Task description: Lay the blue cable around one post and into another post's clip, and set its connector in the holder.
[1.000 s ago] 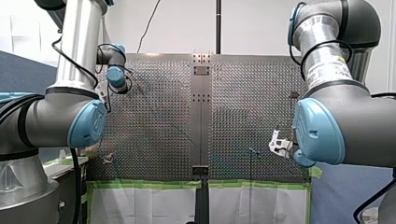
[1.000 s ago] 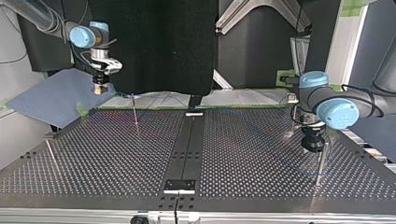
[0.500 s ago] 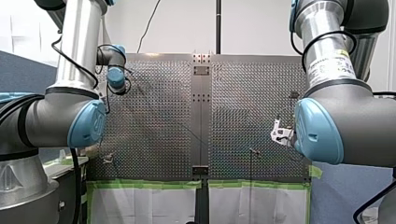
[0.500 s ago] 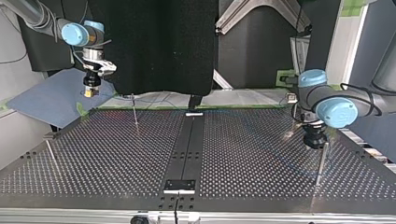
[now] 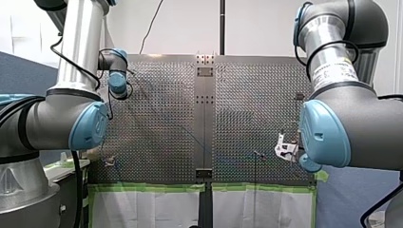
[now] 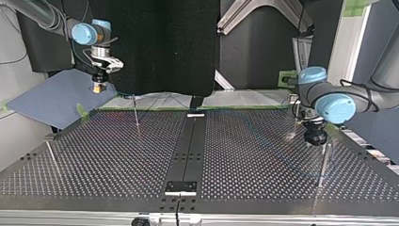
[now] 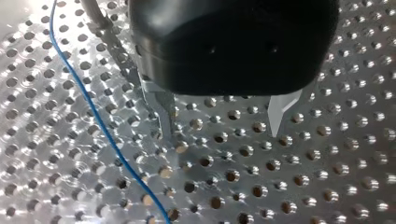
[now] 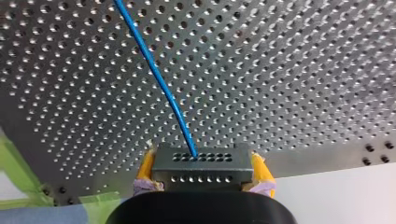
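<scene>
Our right gripper is clamped on the black connector between its yellow pads, the blue cable running from it over the perforated table. Our left gripper stands wide open and empty, the cable passing just beside it over the table.

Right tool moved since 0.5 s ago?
Yes. In the top view my right tool shifted toward the view's top, away from the thin post.

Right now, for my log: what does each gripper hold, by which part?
My right gripper grips the dark rectangular connector of the blue cable by its short ends; my left gripper holds nothing.
</scene>
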`<state>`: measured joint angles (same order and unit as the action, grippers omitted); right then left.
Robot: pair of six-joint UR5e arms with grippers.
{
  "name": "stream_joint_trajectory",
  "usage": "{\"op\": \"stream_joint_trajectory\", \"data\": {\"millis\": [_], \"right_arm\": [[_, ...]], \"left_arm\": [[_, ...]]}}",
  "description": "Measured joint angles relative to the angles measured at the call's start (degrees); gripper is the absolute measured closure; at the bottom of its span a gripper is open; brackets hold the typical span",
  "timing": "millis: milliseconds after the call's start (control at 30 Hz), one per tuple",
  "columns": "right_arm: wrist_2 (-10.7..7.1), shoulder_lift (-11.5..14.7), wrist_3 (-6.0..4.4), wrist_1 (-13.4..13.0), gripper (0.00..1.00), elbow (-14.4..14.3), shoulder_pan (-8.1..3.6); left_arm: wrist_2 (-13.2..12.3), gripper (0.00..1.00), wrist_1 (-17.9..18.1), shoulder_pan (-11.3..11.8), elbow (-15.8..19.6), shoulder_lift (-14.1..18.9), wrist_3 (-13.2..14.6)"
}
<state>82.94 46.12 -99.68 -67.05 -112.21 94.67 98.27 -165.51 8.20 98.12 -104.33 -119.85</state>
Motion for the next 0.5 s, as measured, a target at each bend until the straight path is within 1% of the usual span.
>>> {"op": "stream_joint_trajectory", "data": {"millis": [100,167,333,433,500], "right_arm": [[0.01,-0.2,0.05,0.0,1.00,0.0,0.08],[0.02,-0.2,0.07,0.1,1.00,0.0,0.15],[-0.01,-0.3,0.01,0.0,1.00,0.0,0.15],[-0.03,-0.3,-0.04,0.0,1.00,0.0,0.18],[-0.04,-0.3,-0.07,0.0,1.00,0.0,0.21]], "left_arm": [[-0.1,0.00,-1.1,0.0,0.9,0.4,0.0],[-0.2,0.00,-1.1,0.0,1.9,1.1,0.1],[-0.1,0.00,0.6,0.6,4.4,3.5,-0.2],[0.4,0.00,1.9,1.1,5.8,4.9,-0.5],[0.9,0.00,2.1,1.4,6.7,5.8,-0.2]]}}
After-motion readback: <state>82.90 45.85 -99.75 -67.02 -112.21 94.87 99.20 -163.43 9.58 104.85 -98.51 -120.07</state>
